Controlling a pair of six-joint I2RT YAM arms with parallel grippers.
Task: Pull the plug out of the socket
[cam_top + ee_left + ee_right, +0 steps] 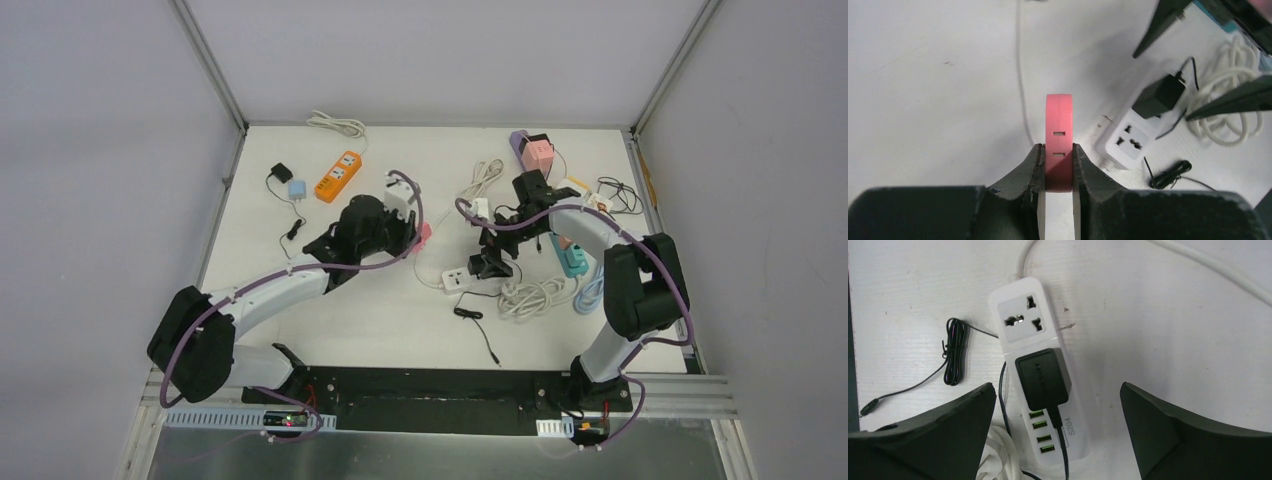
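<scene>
Plug: black adapter plug is seated in the white power strip, next to the empty universal outlet and before a row of four USB ports.
Plug versus fingers: it lies between the two dark fingers of the right gripper, touching neither and a little nearer the finger on the left of the wrist view.
Right grip: spread wide, holding nothing, one finger on either side of the strip.
Left grip: left gripper is clamped tight on a pink slotted block, which stands upright out of the fingertips, well apart from the strip.
Right wrist view only: the label face of the plug, its thin lead running down over the USB ports, and a bundled black cable on the table beside the strip.
Left wrist view only: the plug from the side, standing proud of the strip.
Top view only: the right arm folded at the elbow with its wrist bent down over the strip, and the left arm stretched diagonally toward the table's middle.
</scene>
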